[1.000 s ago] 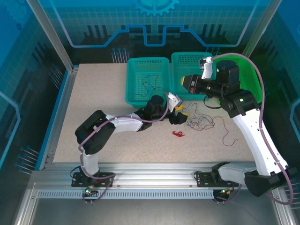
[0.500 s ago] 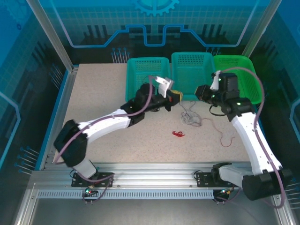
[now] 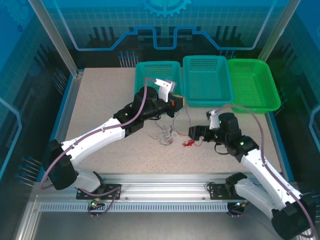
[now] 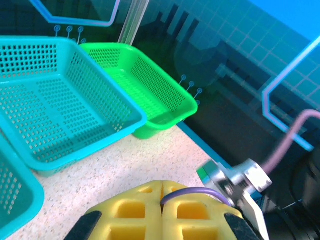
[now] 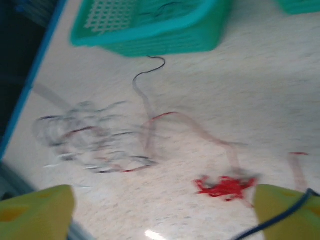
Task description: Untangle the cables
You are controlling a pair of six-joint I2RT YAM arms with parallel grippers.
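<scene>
On the table [image 3: 100,105], your left arm reaches far forward, left tool [image 3: 176,102] clamped on a strand of the cables [image 3: 166,136]. Your right arm crouches low, right tool [image 3: 196,134] spread apart. Its wrist view shows the red bundle [image 5: 225,186] lying ahead of that gap; the left wrist view shows yellow pads [image 4: 135,212] pressed together.

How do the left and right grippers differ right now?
The left gripper is shut, its yellow pads pressed together; the right gripper is open, its fingers wide apart. The left gripper sits far out by the leftmost teal basket; the right gripper sits nearer the arm bases, beside the red bundle. Both have yellow pads and are close to the tangle.
</scene>
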